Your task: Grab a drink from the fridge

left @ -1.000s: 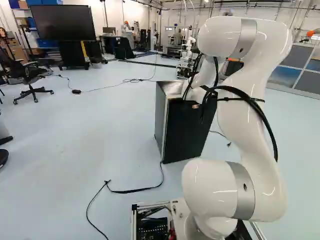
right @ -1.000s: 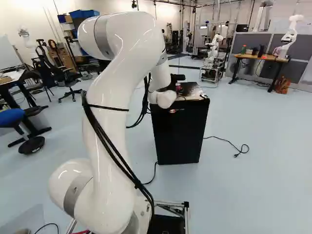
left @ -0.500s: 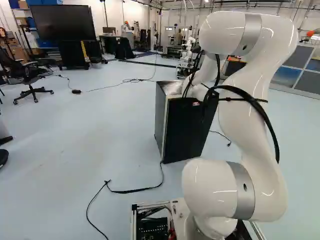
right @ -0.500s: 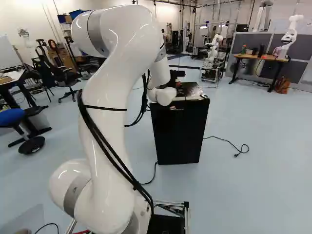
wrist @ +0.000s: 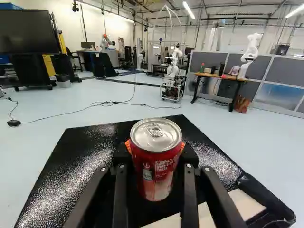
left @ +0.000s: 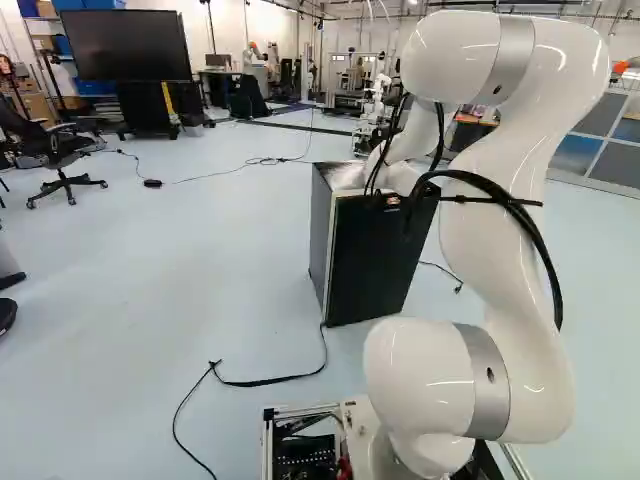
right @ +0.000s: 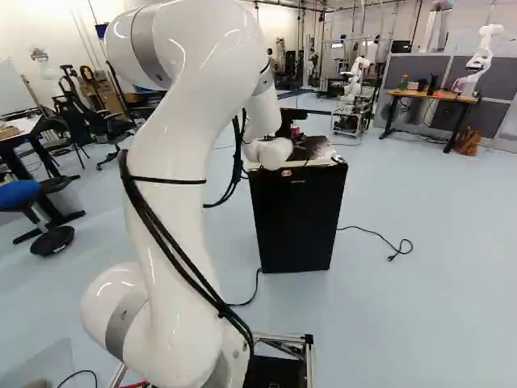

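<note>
Left base view, looking out to 12 o'clock from the base: reaching ahead with the white arm (left: 490,270), bent high, wrist end over the black fridge (left: 370,265). Going by the right base view, front door (right: 299,226) apparently closed; no sight of any shelves inside. Down a size, in the wrist view: glossy fridge top (wrist: 85,147) spread out beneath the gripper (wrist: 155,146). Pinching a red drink can (wrist: 154,173), upright, between orange pads (wrist: 183,146), one at 9 o'clock of it, the other at 3. Lifted clear of the fridge top, not resting on it.

Progress, as judged: drink grabbed, so main part done; probably near the end. Left to do: at most, lifting further and carrying away from the fridge. No set-down spot named in the task. Best to rise straight, holding firm and level, before any swing back toward 6 o'clock. Risk: slipping on smooth metal, or knocking against the fridge top.
</note>
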Motion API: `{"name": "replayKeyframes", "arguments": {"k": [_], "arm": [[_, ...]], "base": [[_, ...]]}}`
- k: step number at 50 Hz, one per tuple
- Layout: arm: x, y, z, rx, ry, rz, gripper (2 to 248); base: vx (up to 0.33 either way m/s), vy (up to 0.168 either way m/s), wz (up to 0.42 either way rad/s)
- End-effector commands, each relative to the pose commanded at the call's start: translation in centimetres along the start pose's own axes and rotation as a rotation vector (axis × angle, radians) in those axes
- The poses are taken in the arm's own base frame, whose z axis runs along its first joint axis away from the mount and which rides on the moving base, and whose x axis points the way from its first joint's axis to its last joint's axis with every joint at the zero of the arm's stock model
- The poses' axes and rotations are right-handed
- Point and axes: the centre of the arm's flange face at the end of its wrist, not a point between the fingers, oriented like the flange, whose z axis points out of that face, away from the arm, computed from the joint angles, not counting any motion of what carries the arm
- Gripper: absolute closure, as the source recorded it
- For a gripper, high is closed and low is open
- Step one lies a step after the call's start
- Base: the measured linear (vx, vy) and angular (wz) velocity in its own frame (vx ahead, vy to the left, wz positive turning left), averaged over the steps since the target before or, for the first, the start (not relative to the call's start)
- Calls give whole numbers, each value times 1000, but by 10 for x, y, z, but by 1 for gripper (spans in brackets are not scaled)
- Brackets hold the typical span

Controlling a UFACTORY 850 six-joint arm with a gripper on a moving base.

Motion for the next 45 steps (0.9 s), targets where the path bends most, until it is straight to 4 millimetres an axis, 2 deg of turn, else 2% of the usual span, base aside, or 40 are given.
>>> {"name": "replayKeyframes", "arguments": {"k": [9, 25, 45], "arm": [[8, 0, -1, -1, 12, -1, 152], [9, 0, -2, 0, 14, -1, 152], [10, -8, -16, 9, 5, 1, 152]], "base": [[0, 0, 0], [0, 0, 0], [0, 0, 0]]}}
